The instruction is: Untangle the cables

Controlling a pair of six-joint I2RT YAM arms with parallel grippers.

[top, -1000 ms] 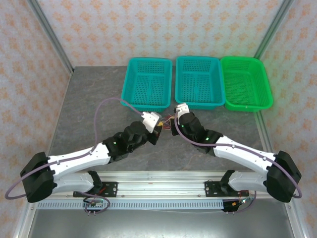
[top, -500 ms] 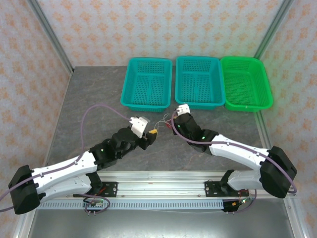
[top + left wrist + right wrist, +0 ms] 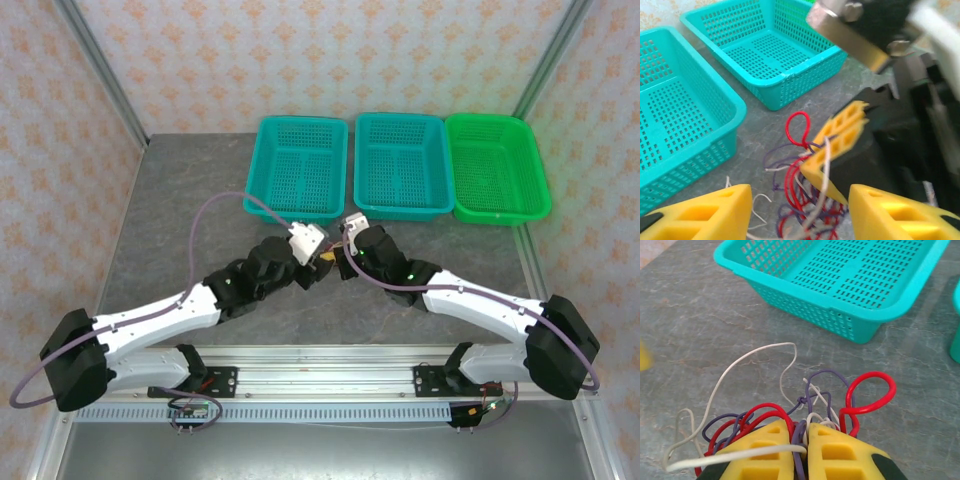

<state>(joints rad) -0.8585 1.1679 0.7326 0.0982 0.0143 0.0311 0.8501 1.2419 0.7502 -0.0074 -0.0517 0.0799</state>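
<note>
Red, purple and white cables [image 3: 801, 401] knotted together.

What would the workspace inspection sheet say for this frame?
Surface: grey stone-patterned table.
Job's things: tangled cables, red, purple and white, knotted in one bunch in front of the baskets.
Clutter: left teal basket, middle teal basket and green basket, side by side along the far edge.
End effectors: left end effector open, its fingers either side of the bunch; right end effector shut on the tangled cables.
Cabling: purple arm cord loops above the table beside the left arm.
Surroundings: patterned wall panels, metal frame post.
</note>
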